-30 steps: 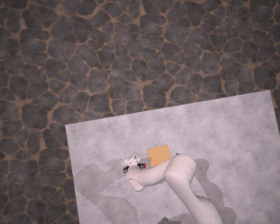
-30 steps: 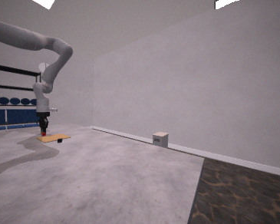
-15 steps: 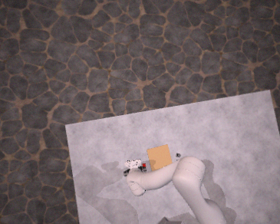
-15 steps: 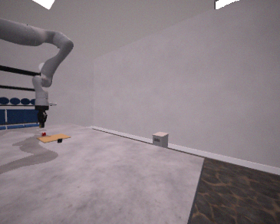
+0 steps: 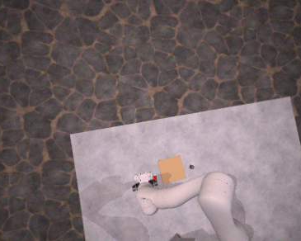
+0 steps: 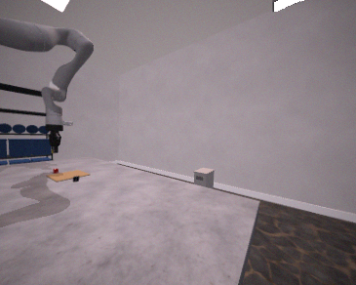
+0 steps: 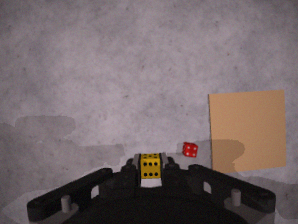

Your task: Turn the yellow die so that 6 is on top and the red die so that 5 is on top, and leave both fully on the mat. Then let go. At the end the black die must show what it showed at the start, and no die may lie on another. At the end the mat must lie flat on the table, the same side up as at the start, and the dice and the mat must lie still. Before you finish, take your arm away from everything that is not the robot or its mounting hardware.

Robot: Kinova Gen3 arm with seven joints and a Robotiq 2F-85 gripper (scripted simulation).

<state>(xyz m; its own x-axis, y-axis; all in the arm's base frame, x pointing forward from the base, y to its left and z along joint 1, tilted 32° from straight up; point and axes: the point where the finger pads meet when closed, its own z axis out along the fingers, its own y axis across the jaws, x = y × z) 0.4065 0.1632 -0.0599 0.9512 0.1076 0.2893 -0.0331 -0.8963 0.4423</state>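
In the wrist view my gripper point(image 7: 150, 161) is shut on the yellow die point(image 7: 150, 166), whose six-pip face points at the camera. I hold it well above the table. The red die point(image 7: 189, 149) lies on the grey table just left of the tan mat point(image 7: 247, 129), off the mat. From above, the red die point(image 5: 154, 178) shows beside my gripper point(image 5: 141, 181), left of the mat point(image 5: 171, 169). The black die point(image 5: 191, 167) lies on the table right of the mat. In the side view my gripper point(image 6: 55, 142) hangs high over the mat point(image 6: 68, 175), the red die point(image 6: 56, 171) and the black die point(image 6: 76, 179).
My arm point(image 5: 188, 194) reaches over the table from the front right. A small grey box point(image 6: 204, 177) stands by the far wall. The table edge point(image 5: 74, 181) runs along the left, with stone floor beyond.
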